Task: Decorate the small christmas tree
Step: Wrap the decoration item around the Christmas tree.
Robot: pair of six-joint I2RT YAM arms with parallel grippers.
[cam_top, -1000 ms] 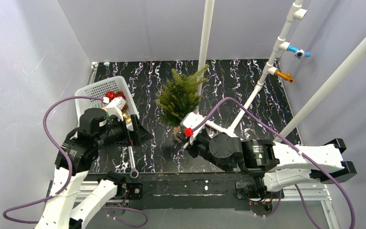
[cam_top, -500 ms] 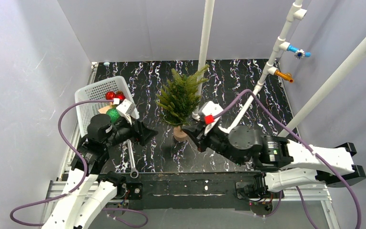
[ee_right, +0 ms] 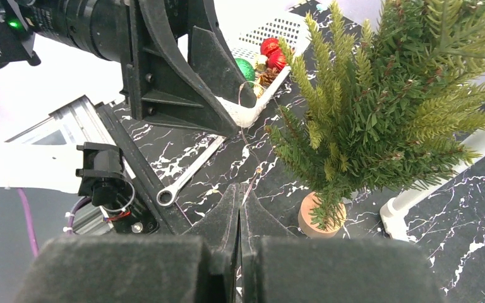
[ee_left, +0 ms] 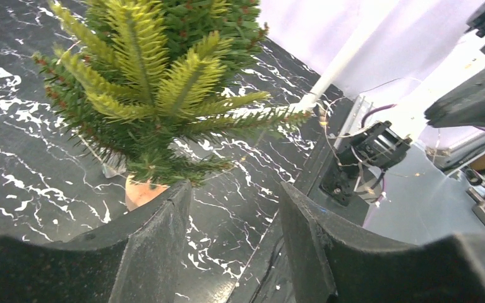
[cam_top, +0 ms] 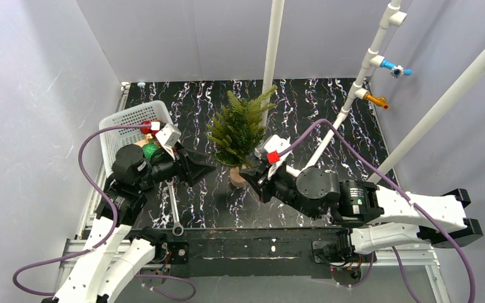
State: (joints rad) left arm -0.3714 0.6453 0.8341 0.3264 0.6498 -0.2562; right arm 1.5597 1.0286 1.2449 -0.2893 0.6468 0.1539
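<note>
Nearest the arm bases, a wrench lies flat on the desk, down and to the left of the small christmas tree. Just past it the two claws face each other in front of the tree's wooden base.

The right claw hangs low, just beside the base on its near right side. Its fingers are pressed together with no gap, and a fine wire dotted with tiny beads comes out at the tips, so it looks to be pinching that strand. The wire climbs toward the left claw. That one hovers left of the tree, aimed at the lower branches, its fingers parted about halfway with nothing between them. I cannot tell whether the strand touches it.

The tree stands upright in the middle of the desk, with part of the beaded wire already around it. Beyond the left claw, on the tree's far left, a white basket holds red balls and a green ball.

I'd judge the step in hand is bringing the rest of the strand to the tree. Next, the wire must be lifted and laid over the near branches, gently enough not to tip the light tree.
</note>
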